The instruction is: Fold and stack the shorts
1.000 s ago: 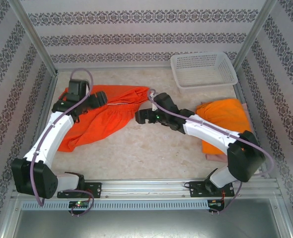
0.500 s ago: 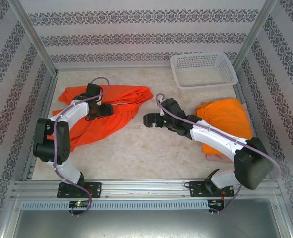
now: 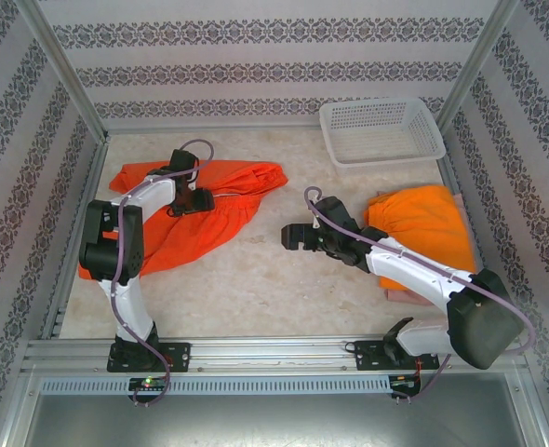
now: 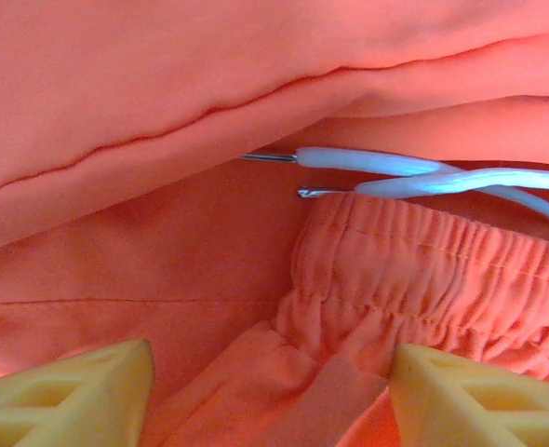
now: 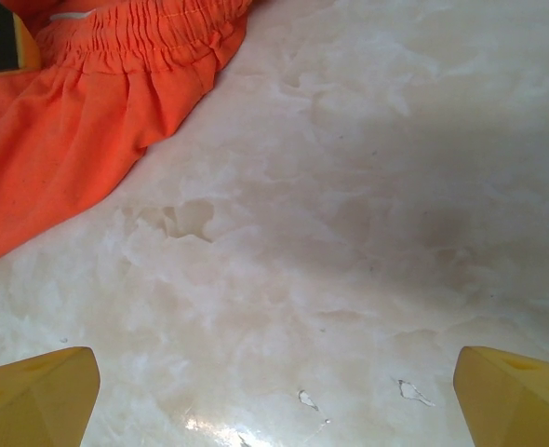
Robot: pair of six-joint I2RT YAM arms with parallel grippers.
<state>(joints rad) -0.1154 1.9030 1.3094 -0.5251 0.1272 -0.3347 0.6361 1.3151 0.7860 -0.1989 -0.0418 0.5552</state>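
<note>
The left tool has been brought onto the gathered waist of the bright orange cloth shorts on the left of the pale table and is being closed, nothing pinched yet, while the wide-open right tool has been pulled back, so folding is likely just starting.

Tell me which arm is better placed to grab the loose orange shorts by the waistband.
Left. The left gripper is down at the orange shorts, fingers either side of the gathered waistband. The right gripper hangs open over bare table, apart from the cloth.
</note>
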